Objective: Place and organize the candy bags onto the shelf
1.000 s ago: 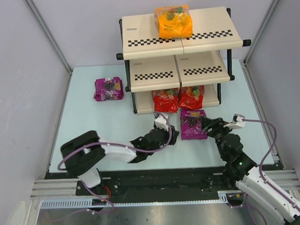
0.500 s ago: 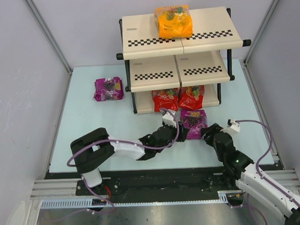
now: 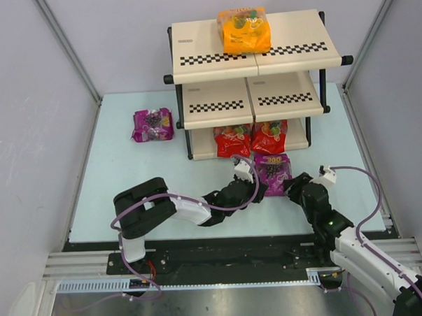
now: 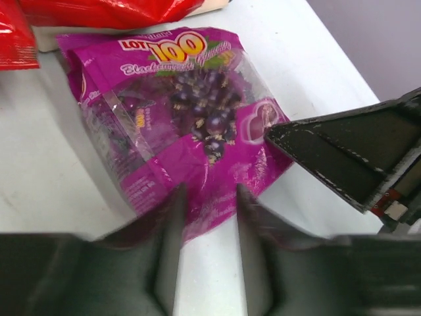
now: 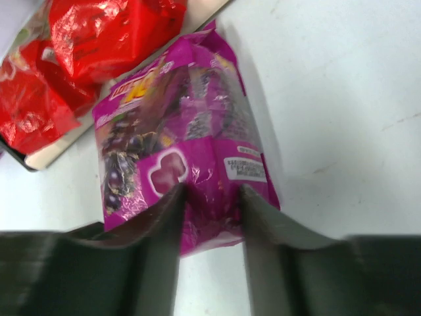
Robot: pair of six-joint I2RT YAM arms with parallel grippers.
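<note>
A purple candy bag point(image 3: 272, 172) lies flat on the table in front of the shelf point(image 3: 213, 56). My left gripper point(image 3: 252, 185) is at its near left edge and my right gripper point(image 3: 293, 185) at its near right corner. In the left wrist view the purple bag point(image 4: 177, 112) has its lower edge just between the tips of the open left gripper point(image 4: 207, 197). In the right wrist view the purple bag point(image 5: 177, 145) has its crinkled near end between the fingers of the right gripper point(image 5: 210, 197), whose jaws stand apart. An orange bag point(image 3: 244, 30) sits on the top tier and two red bags point(image 3: 233, 140) point(image 3: 269, 136) on the bottom tier.
A second purple bag point(image 3: 153, 125) lies on the table left of the shelf. The shelf's black frame post point(image 3: 189, 141) stands just behind the left arm's reach. Grey walls close in both sides of the table point(image 3: 128, 175).
Both grippers have moved in on the front purple bag, the left one sliding right. Both sets of jaws have narrowed. The bag has barely shifted.
</note>
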